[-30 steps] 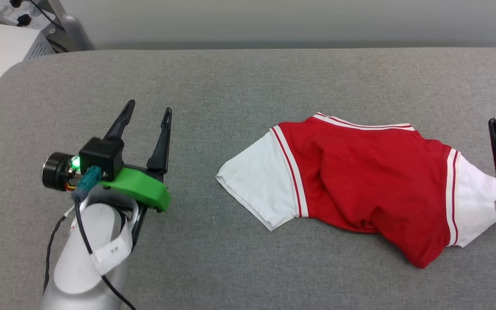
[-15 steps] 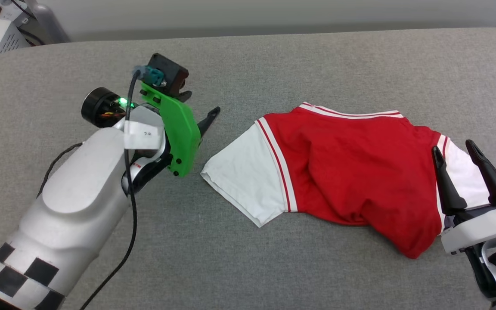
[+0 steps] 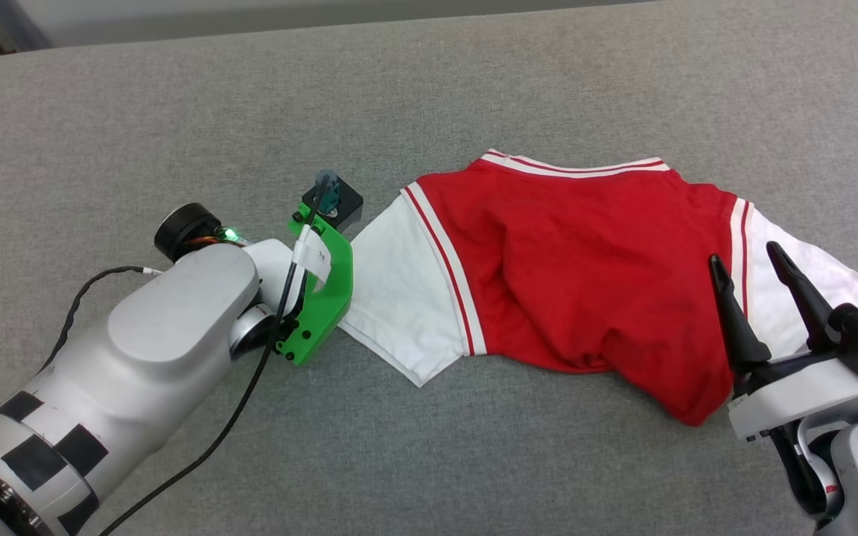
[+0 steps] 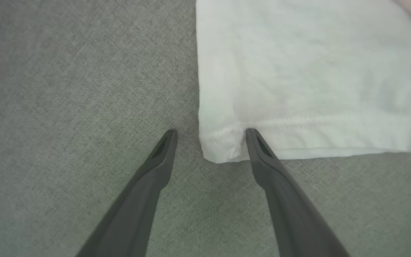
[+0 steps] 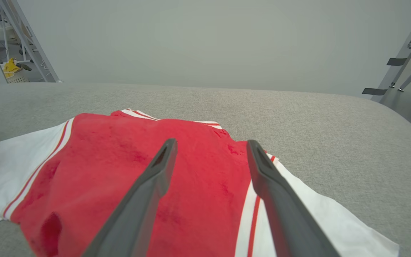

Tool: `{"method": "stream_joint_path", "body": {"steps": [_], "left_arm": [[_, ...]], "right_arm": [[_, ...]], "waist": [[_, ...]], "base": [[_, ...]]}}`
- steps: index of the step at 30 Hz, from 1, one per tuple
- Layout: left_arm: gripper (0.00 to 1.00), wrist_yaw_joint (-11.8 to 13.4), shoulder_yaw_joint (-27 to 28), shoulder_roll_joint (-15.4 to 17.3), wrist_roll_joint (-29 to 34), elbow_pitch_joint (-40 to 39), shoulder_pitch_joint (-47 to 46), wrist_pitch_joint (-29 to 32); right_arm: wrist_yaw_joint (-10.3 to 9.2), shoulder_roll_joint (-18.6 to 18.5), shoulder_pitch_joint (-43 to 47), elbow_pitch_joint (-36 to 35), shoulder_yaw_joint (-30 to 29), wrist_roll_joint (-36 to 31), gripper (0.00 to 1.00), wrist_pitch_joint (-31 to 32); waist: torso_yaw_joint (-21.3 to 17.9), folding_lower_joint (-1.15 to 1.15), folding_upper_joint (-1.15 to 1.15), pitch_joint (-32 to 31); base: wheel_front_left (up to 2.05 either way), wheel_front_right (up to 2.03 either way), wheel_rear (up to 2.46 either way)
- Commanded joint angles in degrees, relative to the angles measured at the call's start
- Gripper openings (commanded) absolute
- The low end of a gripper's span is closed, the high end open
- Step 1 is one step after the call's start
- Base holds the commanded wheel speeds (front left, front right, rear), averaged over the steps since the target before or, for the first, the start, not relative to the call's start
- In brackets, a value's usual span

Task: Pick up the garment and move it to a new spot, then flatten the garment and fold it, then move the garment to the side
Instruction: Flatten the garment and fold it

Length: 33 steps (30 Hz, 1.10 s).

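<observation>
The garment [image 3: 578, 275], a red T-shirt with white sleeves and striped trim, lies rumpled on the grey table [image 3: 176, 112]. My left gripper [image 4: 209, 131] points down at its left white sleeve [image 3: 392, 298], open, with the sleeve's hemmed corner [image 4: 221, 148] between the fingertips; one fingertip [image 4: 252, 137] touches the hem. In the head view the arm's green mount [image 3: 321, 298] hides those fingers. My right gripper [image 3: 743, 253] is open above the red body beside the right sleeve's striped seam [image 5: 253, 214], holding nothing. The chest lettering is hidden.
The grey padded table stretches wide on all sides of the shirt. A black cable [image 3: 213, 447] trails from my left arm. Beyond the table, metal frame legs [image 5: 401, 53] stand at the right and a cluttered rack [image 5: 9, 67] at the left.
The head camera has tipped down and shifted. My left gripper swung over, turned downward and came to the left sleeve's corner. My right gripper moved in over the shirt's right side.
</observation>
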Motion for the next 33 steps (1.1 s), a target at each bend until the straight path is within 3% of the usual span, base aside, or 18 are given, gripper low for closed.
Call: {"method": "stream_joint_path", "body": {"steps": [1, 5, 6, 7, 14, 24, 32, 33], "left_arm": [[1.00, -0.16, -1.67, 0.34, -0.73, 1.06, -0.81, 0.33], [1.00, -0.16, -4.54, -0.02, -2.63, 2.19, 0.01, 0.61], [0.04, -0.16, -4.96, 0.00, -2.98, 2.13, 0.14, 0.87], [0.00, -0.16, -5.24, 0.11, -3.50, 2.00, 0.10, 0.50], [0.00, -0.16, -4.70, 1.86, -7.04, 3.06, -2.94, -5.48], [0.00, -0.16, -2.86, 5.19, -8.56, 11.58, -6.72, -12.98], [0.00, -0.16, -2.86, 5.13, -9.08, 18.49, -5.05, -18.57], [0.12, -0.16, -2.57, 4.83, -9.29, 19.07, -4.77, -19.93]], "right_arm": [[-0.04, 0.26, -1.23, 0.25, 0.23, -0.63, 1.00, -0.18], [-0.04, 0.61, -1.57, 0.77, 0.22, -0.49, 1.00, -0.36], [-0.04, 0.63, -1.59, 0.86, 0.14, -0.46, 1.00, -0.39], [-0.04, 0.64, -1.59, 0.98, 0.03, -0.45, 1.00, -0.43], [-0.04, 0.62, -1.42, 1.41, -0.91, -0.59, 1.00, -0.60], [-0.04, 0.26, -0.88, 1.42, -1.05, -0.68, 1.00, -0.67], [-0.04, -0.37, -0.06, 1.79, -2.37, -0.73, 1.00, -0.68], [-0.04, -0.51, -0.02, 1.92, -2.47, -0.66, 1.00, -0.68]], "waist": [[-0.97, 0.00, 0.00, 0.99], [-1.16, 0.00, 0.00, 1.50], [-1.10, 0.00, 0.00, 1.55], [-0.99, 0.00, 0.00, 1.56], [0.30, 0.00, 0.00, 0.33], [0.77, 0.00, 0.00, -0.84], [0.56, 0.00, 0.00, -0.67], [0.63, 0.00, 0.00, -0.85]], "base": [[0.00, 0.00, 0.00], [0.00, 0.00, 0.00], [0.00, 0.00, 0.00], [0.00, 0.00, 0.00], [0.00, 0.00, 0.00], [0.00, 0.00, 0.00], [0.00, 0.00, 0.00], [0.00, 0.00, 0.00]]}}
